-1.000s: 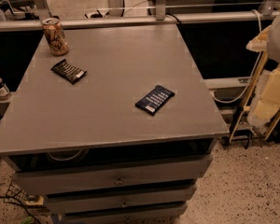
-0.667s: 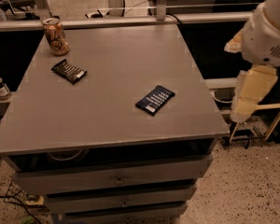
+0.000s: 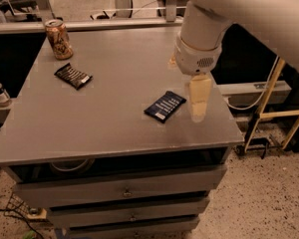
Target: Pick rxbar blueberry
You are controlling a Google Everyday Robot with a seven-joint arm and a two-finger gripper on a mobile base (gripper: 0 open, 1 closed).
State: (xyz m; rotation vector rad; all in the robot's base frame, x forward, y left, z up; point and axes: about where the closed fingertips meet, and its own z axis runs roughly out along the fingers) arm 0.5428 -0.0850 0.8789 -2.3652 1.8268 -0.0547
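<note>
Nearest me, the stack of grey metal drawers [image 3: 124, 190] sits under the flat grey table [image 3: 114, 126]. There is something round in the dark gap below the top, and I can't make it out.

On the table, at about 4 o'clock from its middle, lies the rxbar blueberry [image 3: 165, 106], a small flat navy wrapper with white lettering and a white patch at its near end. It lies flat and askew. I judge it light, thin, a bit bendy and slick in its film. That gives little height to bite on, so I'd take it across the narrow width, mid-length, pressing down close to the tabletop.

My cream-coloured pincer [image 3: 199, 101] hangs just beside the bar at its 3 o'clock, pointing down, not touching it. It is wide open, and my white arm covers the table's far right corner.

Farther off at 10 o'clock is the black-brown wrapper with pale lettering [image 3: 73, 75], the wrong bar. Beyond it at 11 o'clock stands an orange-patterned drink can [image 3: 58, 39], upright, its label unreadable.
</note>
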